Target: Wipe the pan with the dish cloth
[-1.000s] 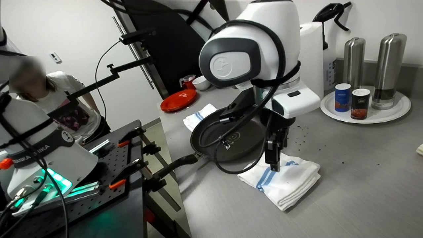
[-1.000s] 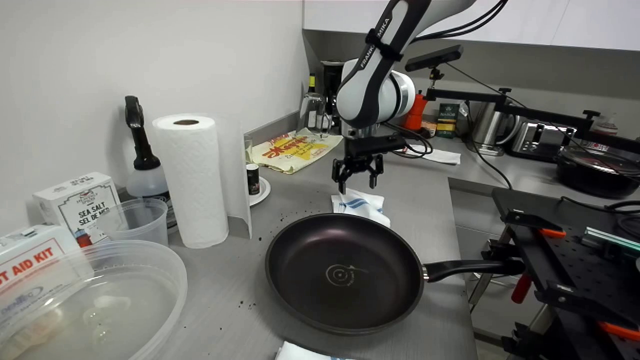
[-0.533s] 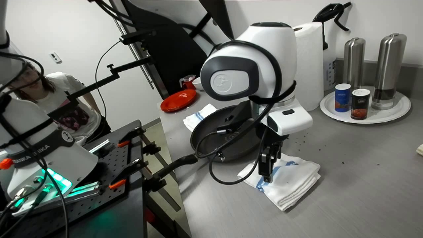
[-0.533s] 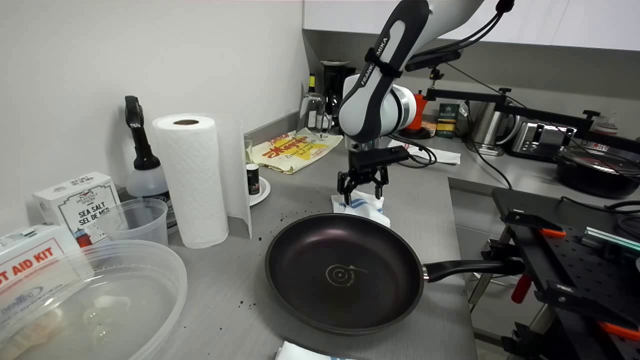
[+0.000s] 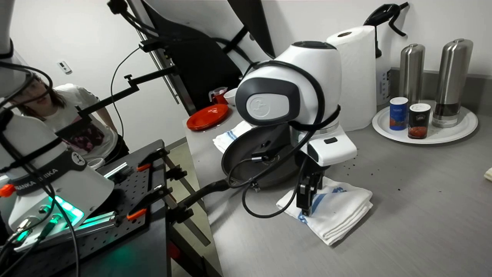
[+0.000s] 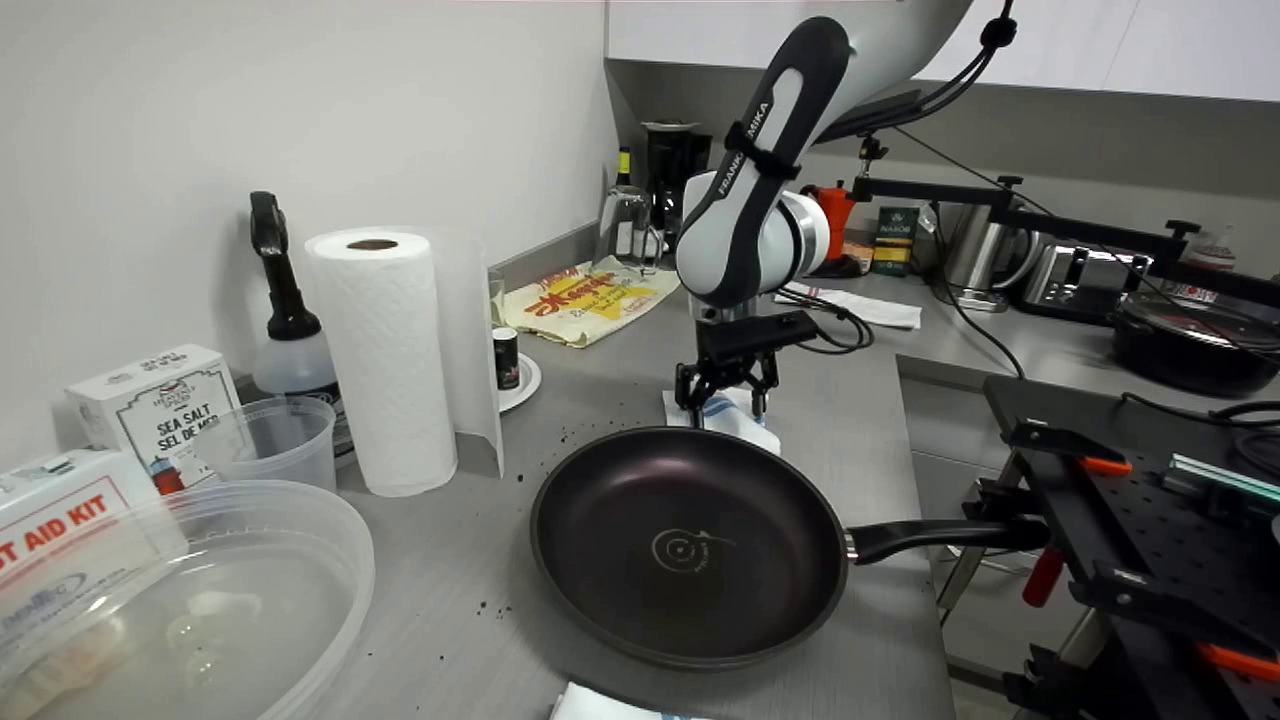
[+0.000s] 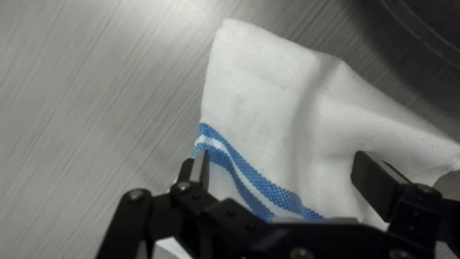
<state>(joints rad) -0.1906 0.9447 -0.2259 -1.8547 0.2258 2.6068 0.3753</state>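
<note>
Beneath my black two-fingered gripper (image 7: pixel 281 154) I see a folded white fabric dish cloth (image 7: pixel 269 122), crossed by paired blue bands flecked with white. Beside the gripper I make out a round, shallow black frying pan (image 6: pixel 690 545), pale rings printed mid-base. Below the gripper, the flat surface (image 7: pixel 107 108) is streaked grey.

Glare whitens the counter (image 7: pixel 107 90); shadow lies beside the pan (image 7: pixel 438 16).

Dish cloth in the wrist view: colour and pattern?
The dish cloth is white with two blue stripes; clearest in the wrist view.
</note>
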